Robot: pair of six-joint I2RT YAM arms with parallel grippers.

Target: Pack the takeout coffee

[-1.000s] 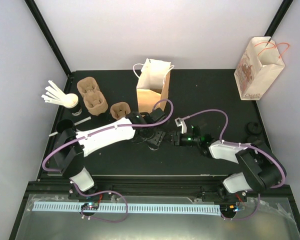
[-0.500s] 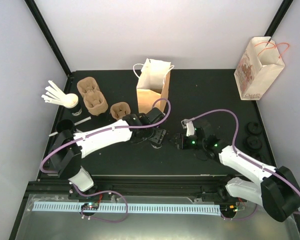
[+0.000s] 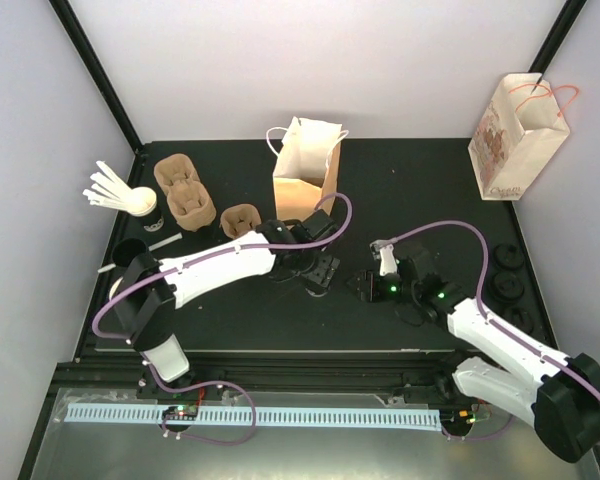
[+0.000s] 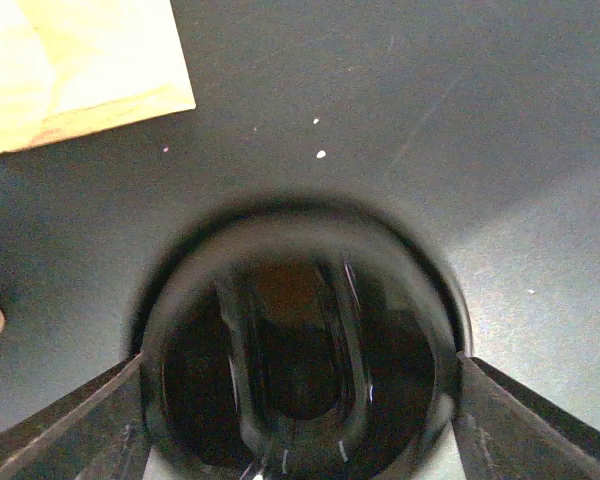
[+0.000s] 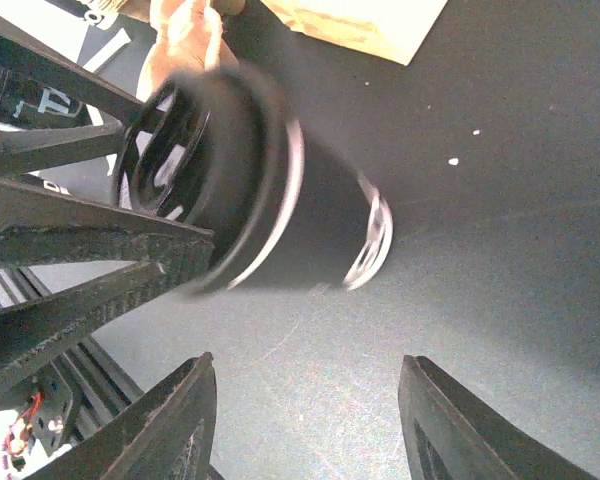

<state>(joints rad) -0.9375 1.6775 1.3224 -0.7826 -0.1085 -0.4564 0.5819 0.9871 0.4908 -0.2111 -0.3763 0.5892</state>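
Note:
The cup I see is black with a black lid (image 4: 300, 370), not white. My left gripper (image 3: 317, 272) is shut on it just in front of the open brown paper bag (image 3: 305, 175). In the left wrist view I look down on the lid between my two fingers (image 4: 520, 420). In the right wrist view the cup (image 5: 280, 200) appears tilted, gripped at its lid end by the left fingers (image 5: 80, 250). My right gripper (image 3: 366, 285) is open and empty, a short way right of the cup, with bare mat between its fingers (image 5: 170, 420).
Brown pulp cup carriers (image 3: 185, 195) and a single one (image 3: 242, 220) lie at back left. A black cup of white stirrers (image 3: 130, 200) stands at the far left. A printed paper bag (image 3: 520, 125) leans at back right. Black lids (image 3: 505, 270) sit at the right edge.
My right gripper has drawn back to the right, away from the cup, and its arm has stretched out. My left gripper has shifted slightly to the right with the cup.

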